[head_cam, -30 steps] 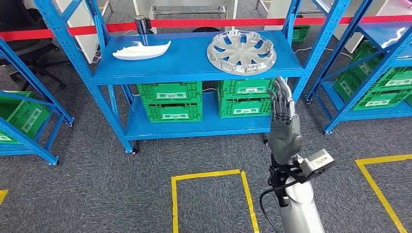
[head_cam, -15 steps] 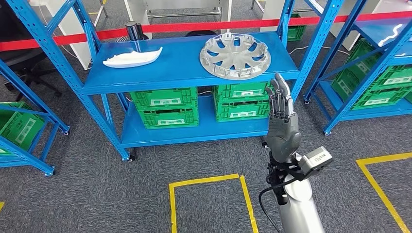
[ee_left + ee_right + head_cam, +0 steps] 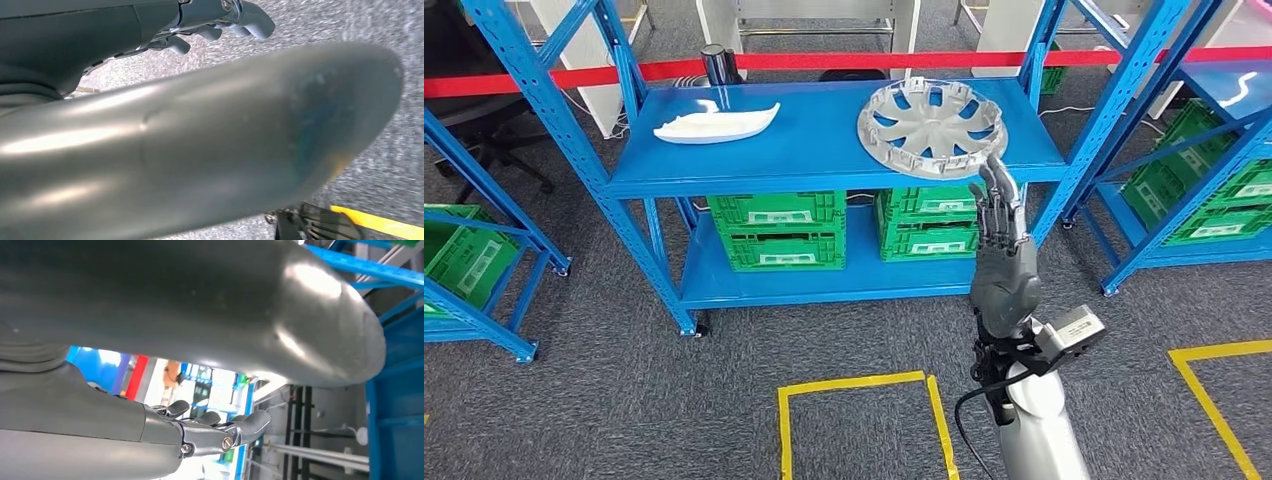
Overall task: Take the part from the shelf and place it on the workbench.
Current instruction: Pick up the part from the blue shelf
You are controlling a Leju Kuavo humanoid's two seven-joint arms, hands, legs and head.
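Note:
Two parts lie on the top board of the blue shelf (image 3: 824,160): a silver wheel cover (image 3: 931,118) at the right and a white curved trim piece (image 3: 716,124) at the left. My right hand (image 3: 1002,250) is raised in front of the shelf, just below the wheel cover, fingers straight and pointing up, holding nothing. In the right wrist view the same hand (image 3: 200,432) has its fingers stretched out and empty. In the left wrist view my left hand (image 3: 220,22) hangs over the grey carpet with nothing in its slightly bent fingers.
Green crates (image 3: 776,230) fill the lower shelf board. More blue racks with green crates stand at the left (image 3: 464,250) and the right (image 3: 1204,190). A red barrier tape (image 3: 804,62) runs behind the shelf. Yellow tape squares (image 3: 859,385) mark the grey carpet.
The whole picture has swung left and then back right, so the camera has moved. My right hand stays raised and empty before the shelf edge.

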